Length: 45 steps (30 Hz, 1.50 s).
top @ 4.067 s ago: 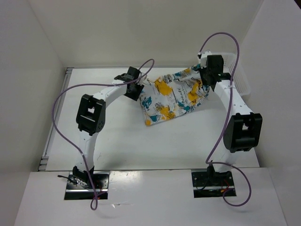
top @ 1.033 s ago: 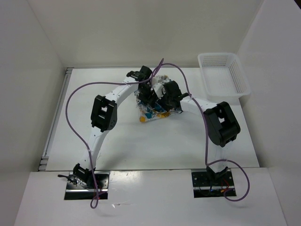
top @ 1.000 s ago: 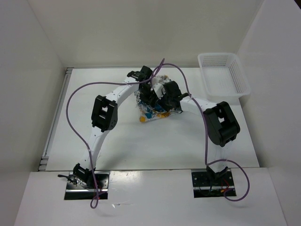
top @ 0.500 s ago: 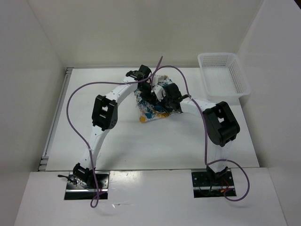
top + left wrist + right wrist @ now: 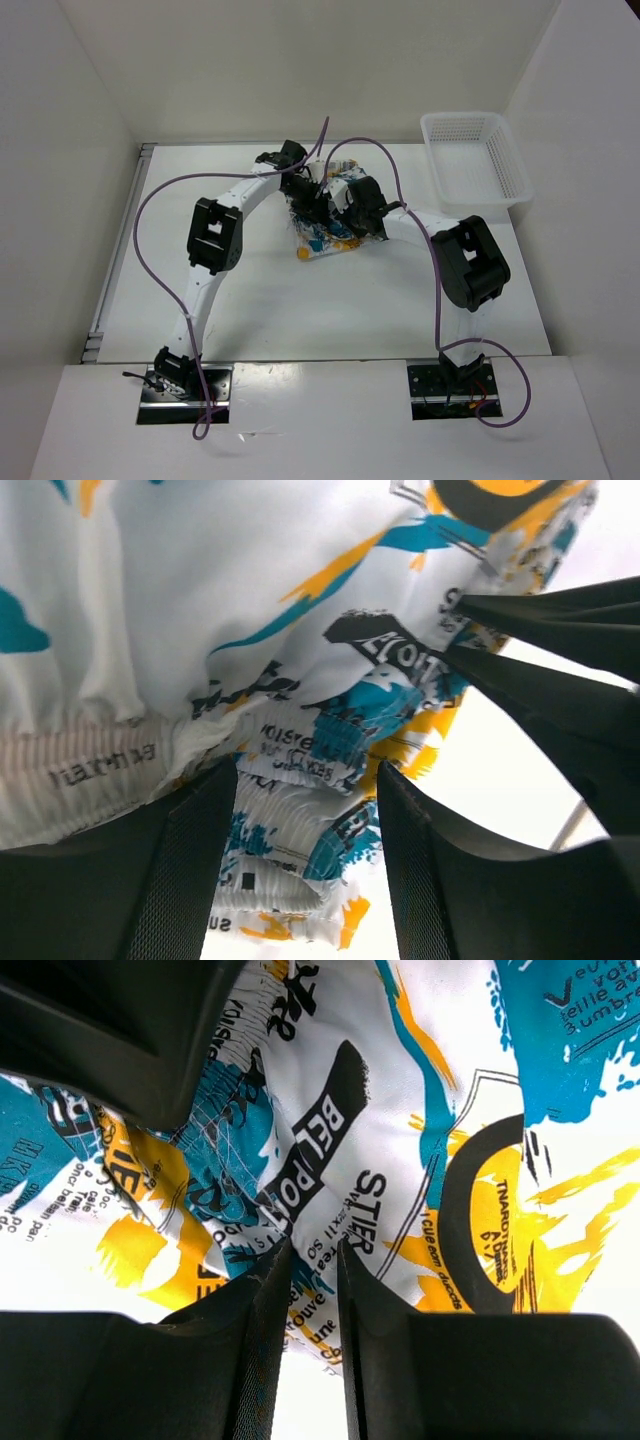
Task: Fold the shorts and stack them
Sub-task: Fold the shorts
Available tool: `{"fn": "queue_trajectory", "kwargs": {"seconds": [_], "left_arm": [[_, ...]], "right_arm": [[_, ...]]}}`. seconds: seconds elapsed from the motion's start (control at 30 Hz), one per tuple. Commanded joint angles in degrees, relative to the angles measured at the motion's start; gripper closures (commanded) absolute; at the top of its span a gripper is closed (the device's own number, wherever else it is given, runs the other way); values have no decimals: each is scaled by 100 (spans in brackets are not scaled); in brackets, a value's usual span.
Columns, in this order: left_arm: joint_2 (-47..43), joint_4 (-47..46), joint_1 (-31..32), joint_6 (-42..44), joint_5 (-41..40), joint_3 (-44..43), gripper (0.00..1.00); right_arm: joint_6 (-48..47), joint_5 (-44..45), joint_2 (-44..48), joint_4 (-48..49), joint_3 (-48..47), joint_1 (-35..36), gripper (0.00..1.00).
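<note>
White shorts [image 5: 250,600] printed teal, orange-yellow, black.

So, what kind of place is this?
Probably a lab robot cell: a white table enclosed by plain white walls, with a left arm and right arm bolted at its near edge.

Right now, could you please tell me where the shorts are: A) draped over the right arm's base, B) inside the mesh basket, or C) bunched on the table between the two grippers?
C: the shorts lie bunched on the table, with the left gripper and the right gripper meeting over them, well apart from the basket at the far right.
</note>
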State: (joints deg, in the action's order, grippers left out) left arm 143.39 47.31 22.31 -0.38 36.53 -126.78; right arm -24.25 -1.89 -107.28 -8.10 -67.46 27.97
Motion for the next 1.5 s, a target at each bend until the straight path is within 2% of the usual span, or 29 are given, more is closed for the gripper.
{"fn": "queue_trajectory", "kwargs": {"seconds": [0.0,0.13,0.2,0.27,0.3,0.37,0.4,0.53,0.63,0.73,0.77,0.93,1.03,1.2,1.27,1.33,1.47], "left_arm": [[-66,-125,11,38,609,22,34],[-14,-125,11,38,880,145,36],[39,-125,11,38,961,145,44],[40,-125,63,38,961,145,53],[92,-125,63,38,961,145,64],[145,-125,63,38,961,93,75],[145,-125,63,38,1013,92,87],[145,-125,11,38,1014,39,100],[-179,67,-182,38,935,-162,100],[-565,270,-323,38,278,-242,100],[-671,357,-402,38,275,-242,100],[-1102,726,-464,38,-207,311,100],[-1103,832,-464,38,-427,829,100],[-989,894,-464,38,-1295,1155,100],[-936,894,-516,38,-1386,1235,100],[-936,842,-517,38,-1456,1323,97],[-997,727,-517,38,-1509,1472,85]], "right_arm": [[166,57,190,335,75,-2,70],[166,57,190,335,75,-2,71],[218,-65,138,335,75,-2,71],[219,-66,85,335,75,-2,71],[271,-66,85,335,75,-2,71],[272,-66,85,335,23,-2,71],[272,-66,33,335,23,-2,71],[272,12,84,335,-30,-2,71],[210,215,242,335,-30,-2,71],[210,268,462,335,-30,-2,71],[210,268,524,335,-109,-2,71],[88,22,700,168,-302,-2,71],[-35,22,700,168,-303,-2,71],[-97,22,700,168,-57,-2,70],[-97,22,700,168,74,-2,69],[-97,-100,630,168,154,-2,68],[-97,-224,507,168,277,-2,66]]}}
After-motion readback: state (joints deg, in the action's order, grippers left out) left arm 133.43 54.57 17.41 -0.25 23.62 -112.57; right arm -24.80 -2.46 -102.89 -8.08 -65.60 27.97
